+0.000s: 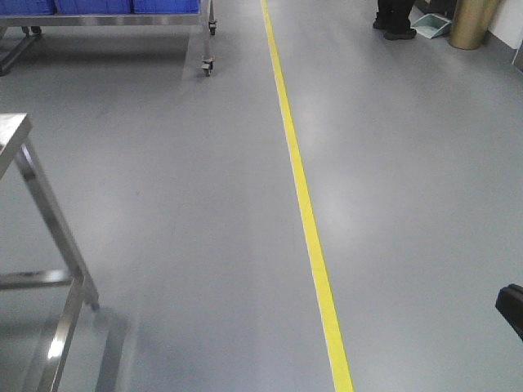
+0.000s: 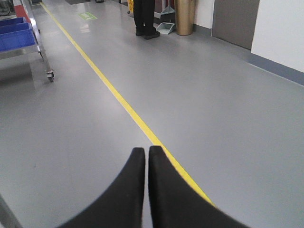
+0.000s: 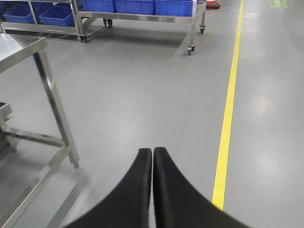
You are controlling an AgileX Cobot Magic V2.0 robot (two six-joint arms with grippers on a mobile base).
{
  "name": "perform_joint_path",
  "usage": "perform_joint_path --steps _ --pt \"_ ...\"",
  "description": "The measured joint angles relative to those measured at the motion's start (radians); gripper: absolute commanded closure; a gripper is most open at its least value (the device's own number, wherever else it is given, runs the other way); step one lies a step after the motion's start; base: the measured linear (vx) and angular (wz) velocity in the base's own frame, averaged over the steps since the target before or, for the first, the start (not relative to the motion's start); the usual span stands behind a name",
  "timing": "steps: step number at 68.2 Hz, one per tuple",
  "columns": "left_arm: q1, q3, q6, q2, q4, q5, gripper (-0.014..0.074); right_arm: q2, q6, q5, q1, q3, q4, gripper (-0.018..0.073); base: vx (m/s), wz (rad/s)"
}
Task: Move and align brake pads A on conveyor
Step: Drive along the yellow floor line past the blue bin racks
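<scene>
Grey floor (image 1: 163,204): smooth, slightly glossy. Yellow line (image 1: 306,212) runs along it from near to far. Steel table (image 1: 55,220) stands on its legs at left. Wheeled rack (image 1: 122,19), far left, carries blue bins (image 1: 90,5). Far right on floor: person's shoes (image 1: 398,33), dustpan (image 1: 431,26), gold-coloured bin (image 1: 474,23)

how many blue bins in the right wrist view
5: left bin, middle bin and right bin in a row on the wheeled trolley; two more bins lower down at far left. Others may be cut off above.
</scene>
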Motion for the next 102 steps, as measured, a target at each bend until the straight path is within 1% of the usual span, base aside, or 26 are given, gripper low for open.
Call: perform_joint_path --steps 69,87,102 --pt "0.0 0.0 0.0 0.0 0.0 0.0 0.0603 0.0 0.0 0.0 0.0 0.0 0.0 0.0565 0.7 -0.05" --pt "0.0 0.0 0.0 0.0 0.0 0.0 0.0603 0.0 0.0 0.0 0.0 0.0 0.0 0.0565 0.57 0.03" --pt "0.0 0.0 0.0 0.001 0.0 0.0 0.0603 0.0 0.0 0.0 0.0 0.0 0.0 0.0565 0.38 0.16"
